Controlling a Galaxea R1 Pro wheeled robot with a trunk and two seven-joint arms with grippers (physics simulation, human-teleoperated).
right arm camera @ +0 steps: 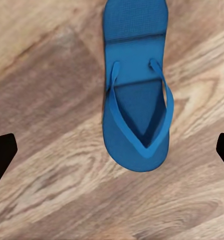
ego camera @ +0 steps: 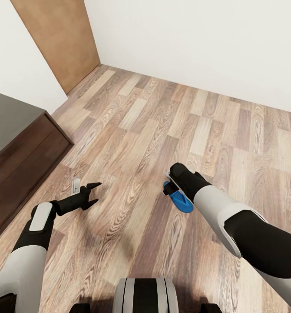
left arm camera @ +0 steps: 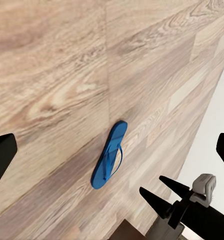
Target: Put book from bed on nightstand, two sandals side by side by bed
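Sandal (ego camera: 180, 201) in bright blue lies flat on the wood-plank floor (ego camera: 163, 117) at lower centre of the head view, strap side up, partly hidden beneath the right gripper (ego camera: 170, 182), whose jaws are spread wide above it. At lower left, the left gripper (ego camera: 92, 193) hangs empty with its fingers parted, beside a dark brown cabinet (ego camera: 19, 152) against the white wall (ego camera: 197, 39).
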